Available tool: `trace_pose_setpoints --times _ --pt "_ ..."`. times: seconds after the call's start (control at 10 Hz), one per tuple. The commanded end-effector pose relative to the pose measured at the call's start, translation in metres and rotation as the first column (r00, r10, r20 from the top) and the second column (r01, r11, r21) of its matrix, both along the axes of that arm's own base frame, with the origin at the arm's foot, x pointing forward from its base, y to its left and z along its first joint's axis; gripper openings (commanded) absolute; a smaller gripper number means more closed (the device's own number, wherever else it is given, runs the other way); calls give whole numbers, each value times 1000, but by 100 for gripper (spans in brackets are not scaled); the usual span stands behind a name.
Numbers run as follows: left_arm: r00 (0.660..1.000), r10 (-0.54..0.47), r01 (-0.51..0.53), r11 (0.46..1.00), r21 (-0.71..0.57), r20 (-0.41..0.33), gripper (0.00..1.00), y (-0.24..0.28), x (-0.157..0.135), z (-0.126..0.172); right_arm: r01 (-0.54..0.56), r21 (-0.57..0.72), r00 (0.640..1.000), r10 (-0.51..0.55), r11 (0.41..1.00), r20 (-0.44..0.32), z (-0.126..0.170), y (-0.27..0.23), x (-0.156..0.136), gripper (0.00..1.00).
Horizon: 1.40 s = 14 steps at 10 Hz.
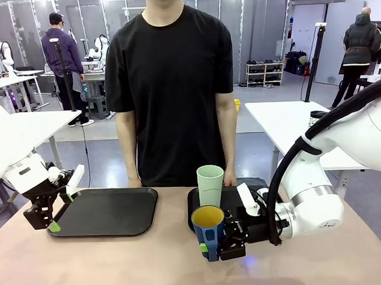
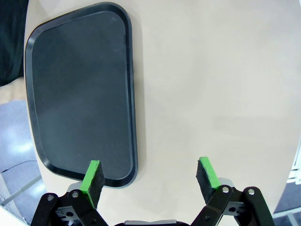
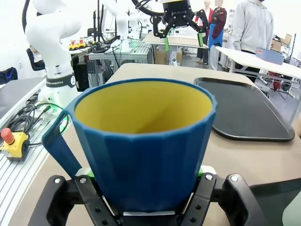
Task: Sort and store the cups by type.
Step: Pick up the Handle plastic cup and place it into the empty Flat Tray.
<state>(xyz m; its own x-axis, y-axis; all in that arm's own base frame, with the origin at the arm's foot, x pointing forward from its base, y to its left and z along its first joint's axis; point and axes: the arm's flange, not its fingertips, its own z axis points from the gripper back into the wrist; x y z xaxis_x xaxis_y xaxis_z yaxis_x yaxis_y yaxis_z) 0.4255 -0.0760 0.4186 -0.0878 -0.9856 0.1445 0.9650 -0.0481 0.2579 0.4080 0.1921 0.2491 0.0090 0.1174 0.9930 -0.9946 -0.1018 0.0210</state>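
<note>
My right gripper is shut on the dark blue handled mug, gripping its lower body from the side just in front of the right black tray. The mug stands upright with its yellow inside showing and its handle to the left in the right wrist view. On that tray, right behind the mug, stands the pale mint-green tumbler. Off at the table's left, my left gripper hangs open and holds nothing; its pads hover over the near rim of the left black tray.
A person in a black shirt stands at the far edge, hands down by the trays. The left tray holds nothing. Bare tan tabletop spreads in front of both trays. White tables stand beyond on both sides.
</note>
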Motion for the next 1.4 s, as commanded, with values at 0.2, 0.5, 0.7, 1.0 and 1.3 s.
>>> trace_pose_setpoints --times 0.2,0.5,0.7,1.0,1.3 --pt "1000 5 -5 1000 20 23 100 1 -1 -2 6 8 1000 -6 1000 -13 -5 -4 0 50" --pt "1000 5 -5 1000 20 23 100 1 -1 -2 6 0 1000 -6 1000 -13 -5 -3 0 69" --pt "1000 5 -5 1000 20 23 100 1 -1 -2 -15 54 1000 16 998 -5 -16 33 11 69" --pt "1000 5 -5 1000 20 23 100 1 -1 -2 63 40 998 -64 997 24 -25 84 25 69" --pt "1000 5 -5 1000 20 23 100 1 -1 -2 94 65 995 -96 993 31 -28 141 45 69"
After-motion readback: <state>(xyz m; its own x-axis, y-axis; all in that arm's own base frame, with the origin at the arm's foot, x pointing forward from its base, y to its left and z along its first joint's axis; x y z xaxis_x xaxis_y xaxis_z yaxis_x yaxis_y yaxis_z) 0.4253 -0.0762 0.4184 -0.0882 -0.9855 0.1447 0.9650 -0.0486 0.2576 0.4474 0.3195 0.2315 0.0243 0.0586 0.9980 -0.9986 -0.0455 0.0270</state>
